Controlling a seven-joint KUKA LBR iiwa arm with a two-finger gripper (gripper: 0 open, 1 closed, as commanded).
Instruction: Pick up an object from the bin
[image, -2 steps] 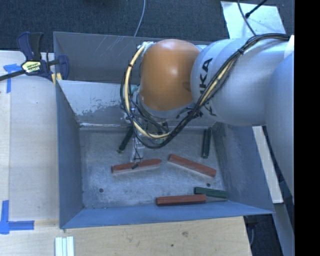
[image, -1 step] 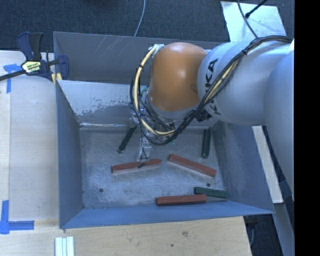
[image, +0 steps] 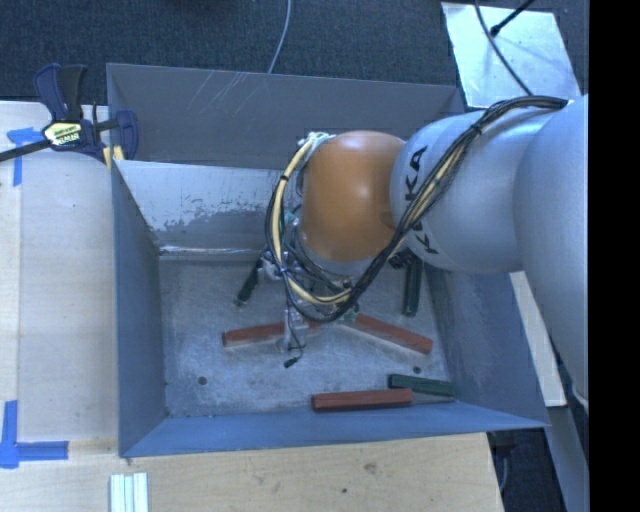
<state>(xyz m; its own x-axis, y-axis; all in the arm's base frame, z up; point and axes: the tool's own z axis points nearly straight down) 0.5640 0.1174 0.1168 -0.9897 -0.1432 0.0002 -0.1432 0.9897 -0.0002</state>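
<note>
My gripper (image: 293, 338) hangs low over the middle of the bin floor, mostly hidden under the arm's wrist. Its tip is down at the right end of a red-brown flat stick (image: 252, 337) lying crosswise on the floor. A second red-brown stick (image: 395, 336) lies slanted just to its right, partly under the wrist. A short black marker-like piece (image: 245, 286) lies tilted up and to the left of the gripper.
Along the front wall lies a third red-brown stick (image: 361, 400), with a dark green pen (image: 421, 384) next to its right end. Another dark green piece (image: 410, 292) stands near the right wall. The arm and its cables cover the bin's back right.
</note>
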